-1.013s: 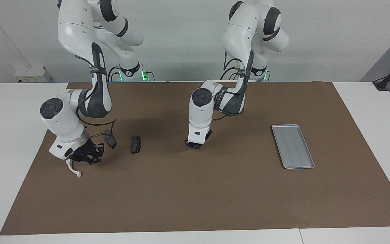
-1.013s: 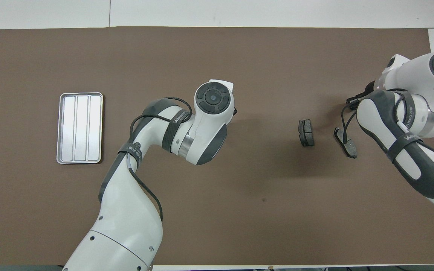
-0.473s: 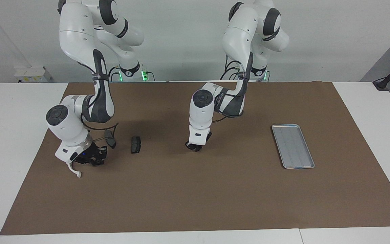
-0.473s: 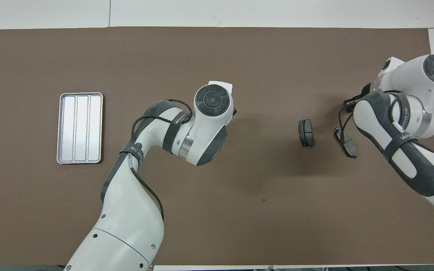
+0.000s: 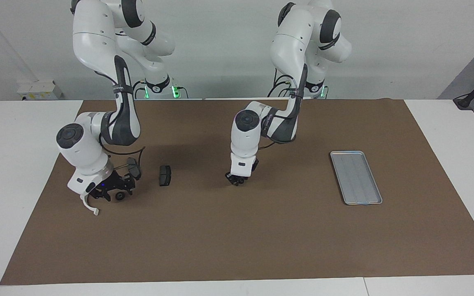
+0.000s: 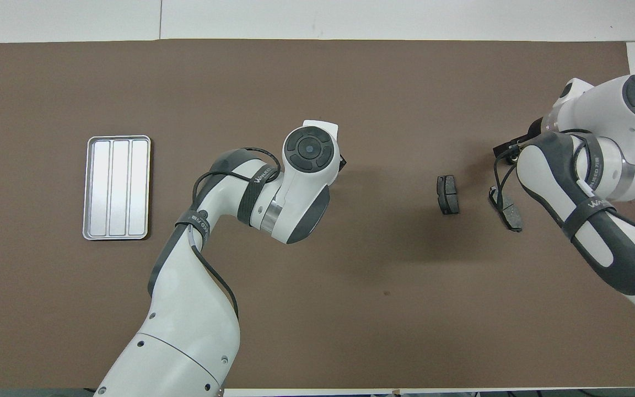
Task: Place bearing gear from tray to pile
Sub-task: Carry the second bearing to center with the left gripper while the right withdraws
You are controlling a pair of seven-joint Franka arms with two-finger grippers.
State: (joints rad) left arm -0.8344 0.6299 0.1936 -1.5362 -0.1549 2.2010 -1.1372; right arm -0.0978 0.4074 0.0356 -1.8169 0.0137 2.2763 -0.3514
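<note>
Round dark bearing gear [image 5: 119, 197] now released under right gripper [image 5: 113, 193], jaws apart.

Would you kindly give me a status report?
Right gripper open, low over the pile. Small dark gear on the mat beneath it. Left gripper opening mid-table. Path unobstructed.

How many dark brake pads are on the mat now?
2: one brake pad lies alone mid-pile; the other brake pad lies beside it, toward the right arm's end. More may hide under that arm.
</note>
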